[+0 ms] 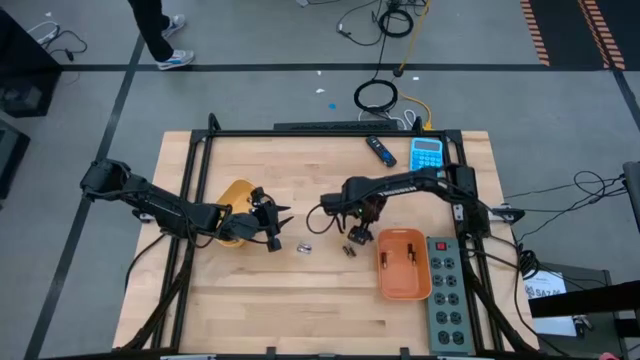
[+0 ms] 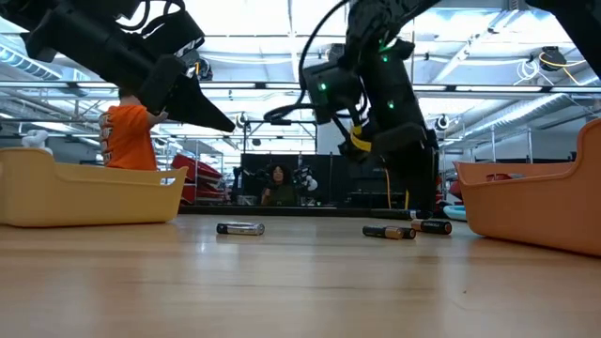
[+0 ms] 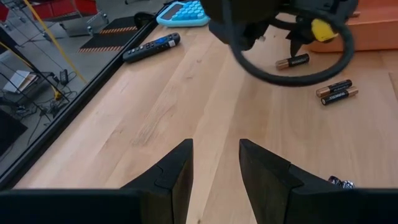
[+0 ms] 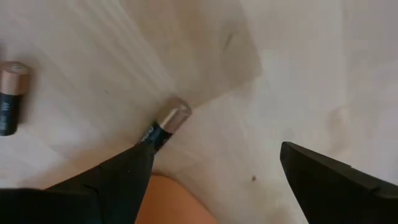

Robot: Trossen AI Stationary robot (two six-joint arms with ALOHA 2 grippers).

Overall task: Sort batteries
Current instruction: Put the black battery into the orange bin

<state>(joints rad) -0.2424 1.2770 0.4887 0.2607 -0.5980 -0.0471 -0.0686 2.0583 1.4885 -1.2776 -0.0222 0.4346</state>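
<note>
Several batteries lie on the wooden table: a silver one [image 1: 305,246] [image 2: 239,228] in the middle and dark copper-tipped ones [image 1: 350,250] [image 2: 390,231] beside the orange tray [image 1: 403,262]. My right gripper [image 4: 214,146] is open, pointing down at the table by a dark battery [image 4: 166,123] whose one end is hidden under a finger [image 4: 118,171]. Another dark battery [image 4: 9,96] lies farther off. My left gripper [image 1: 282,226] [image 3: 214,162] is open and empty, raised above the table between the yellow tray [image 1: 237,200] and the silver battery. My right gripper has one finger over the dark end of the battery [image 4: 152,134] that lies flat on the table. The finger itself hides the spot, so I cannot tell whether it touches. The other finger [image 4: 323,177] stands well apart from the battery.
A blue calculator [image 1: 427,152] and a dark remote-like stick [image 1: 379,149] lie at the far edge. A grey power strip [image 1: 447,295] lies right of the orange tray. A black frame [image 1: 300,131] borders the table. Bare wood shows along the near side [image 1: 290,300].
</note>
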